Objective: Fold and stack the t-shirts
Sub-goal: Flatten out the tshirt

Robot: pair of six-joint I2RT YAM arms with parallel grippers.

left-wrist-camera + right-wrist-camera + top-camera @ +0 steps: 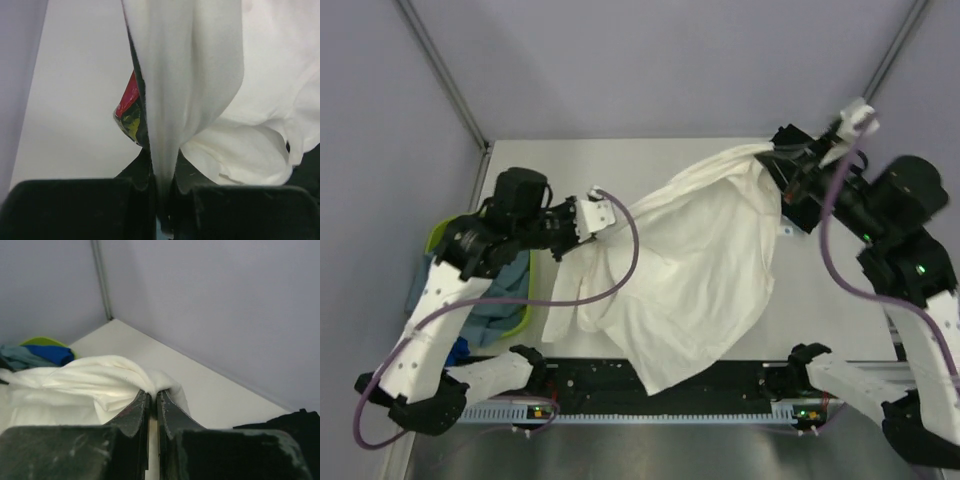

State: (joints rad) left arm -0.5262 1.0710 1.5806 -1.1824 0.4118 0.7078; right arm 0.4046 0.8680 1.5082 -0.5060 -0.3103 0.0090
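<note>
A large white t-shirt [700, 270] hangs stretched between my two grippers above the table, its lower end drooping over the near edge. Its plain side shows, with a red and green patch of print [129, 107] peeking out in the left wrist view. My left gripper [605, 212] is shut on its left edge [185, 80]. My right gripper [778, 158] is shut on its far right corner [115, 372], raised near the back wall. Bright blue [50, 353] and grey-blue shirts [505, 300] lie in the basket at the left. A black shirt [292, 419] shows at the right.
A lime-green basket [445, 235] stands at the table's left edge under my left arm. Grey walls close the back and sides. A black rail [650, 385] runs along the near edge between the arm bases.
</note>
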